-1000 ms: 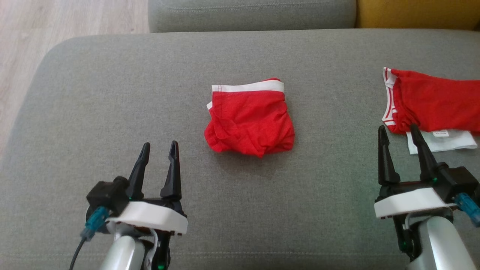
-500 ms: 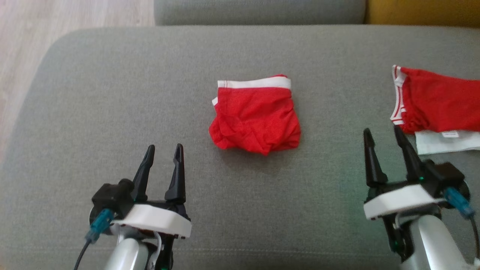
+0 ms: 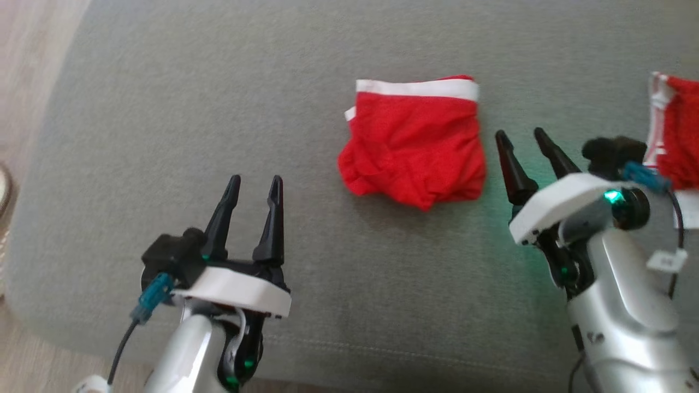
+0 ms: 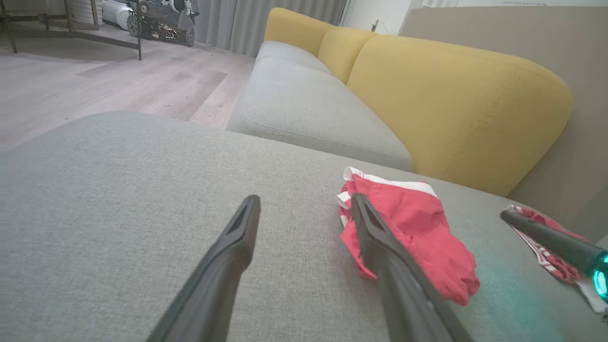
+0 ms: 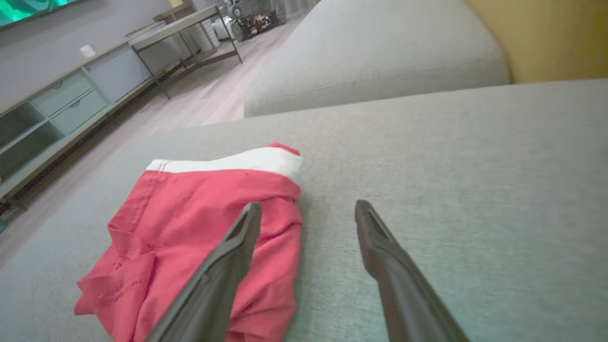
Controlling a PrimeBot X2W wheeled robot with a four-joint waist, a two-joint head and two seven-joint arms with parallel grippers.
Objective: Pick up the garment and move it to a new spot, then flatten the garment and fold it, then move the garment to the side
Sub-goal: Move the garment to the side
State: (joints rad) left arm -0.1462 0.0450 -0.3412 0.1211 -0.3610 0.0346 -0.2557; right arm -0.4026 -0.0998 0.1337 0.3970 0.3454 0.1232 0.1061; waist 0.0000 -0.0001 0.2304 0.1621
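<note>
The garment (image 3: 415,144) is a pair of red shorts with a white waistband, lying folded on the grey cushion (image 3: 218,109); it also appears as the garment (image 4: 418,232) and the garment (image 5: 190,228) in the wrist views. My right gripper (image 3: 521,136) hovers open just right of its right edge, tilted to the left, nothing between its fingers. My left gripper (image 3: 255,183) stands open lower left of the garment, well apart from it, empty. The right wrist view has my right gripper (image 5: 308,206) at the shorts' right edge.
A second red garment (image 3: 674,131) with white striped trim lies at the right edge, over something white (image 3: 689,210). Wooden floor (image 3: 27,65) lies left of the cushion. A yellow sofa back (image 4: 456,104) and another grey seat (image 4: 304,109) stand beyond.
The head camera has tilted down and shifted, so the whole scene sits higher and more to the right. My right gripper has moved down and leftward, close to the garment's right edge. The left gripper barely moved.
</note>
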